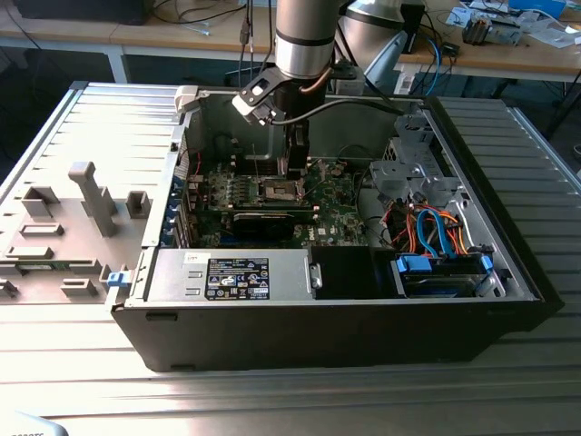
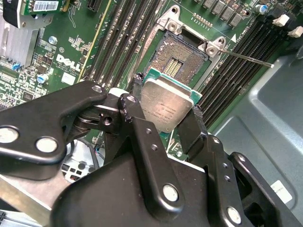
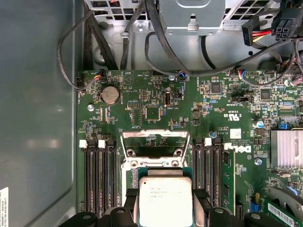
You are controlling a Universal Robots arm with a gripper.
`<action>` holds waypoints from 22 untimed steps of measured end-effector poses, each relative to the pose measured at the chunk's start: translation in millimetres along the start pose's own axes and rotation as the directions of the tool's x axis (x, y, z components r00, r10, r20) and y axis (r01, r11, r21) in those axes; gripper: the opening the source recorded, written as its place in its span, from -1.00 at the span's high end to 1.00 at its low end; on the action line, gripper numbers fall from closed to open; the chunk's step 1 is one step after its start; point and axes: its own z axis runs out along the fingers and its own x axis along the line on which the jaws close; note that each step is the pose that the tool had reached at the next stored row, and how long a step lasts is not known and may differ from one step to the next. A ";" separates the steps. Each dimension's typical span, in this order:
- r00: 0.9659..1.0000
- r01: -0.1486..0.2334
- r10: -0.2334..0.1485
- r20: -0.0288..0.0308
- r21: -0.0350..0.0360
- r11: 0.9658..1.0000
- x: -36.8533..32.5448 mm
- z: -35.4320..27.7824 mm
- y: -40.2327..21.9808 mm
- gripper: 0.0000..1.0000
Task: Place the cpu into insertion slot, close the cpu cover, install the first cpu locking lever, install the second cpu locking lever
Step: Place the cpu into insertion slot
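Observation:
My gripper [image 2: 166, 97] is shut on the cpu [image 2: 165, 108], a square chip with a silvery top on a green edge, one black finger on each of two opposite sides. The insertion slot [image 2: 182, 59] lies open just beyond it, its gold pin field bare inside a silver rim. In the first wrist view the cpu [image 3: 165, 201] sits between the fingers [image 3: 202, 208] and hides much of the slot [image 3: 128, 178]. The cpu cover [image 3: 152, 141], a silver frame with a window, is flipped open behind the slot. In the exterior view the gripper [image 1: 296, 165] hangs above the slot [image 1: 280, 190].
A thin metal lever rod [image 2: 248, 58] sticks out beside the slot. Black memory slots [image 3: 97, 175] flank both sides of the slot. The open computer case [image 1: 345, 318] holds a drive bay with blue cables [image 1: 436, 232] and a power supply [image 1: 236, 275]. A finned heatsink [image 3: 286, 149] is nearby.

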 end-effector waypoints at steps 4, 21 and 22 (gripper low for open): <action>1.000 0.000 0.000 0.001 0.000 1.000 0.0 1.3 0.0 -0.08; 1.000 0.000 0.000 0.002 0.000 1.000 0.1 6.9 0.0 -0.08; 1.000 0.000 0.000 0.002 0.000 1.000 0.2 8.1 0.0 -0.08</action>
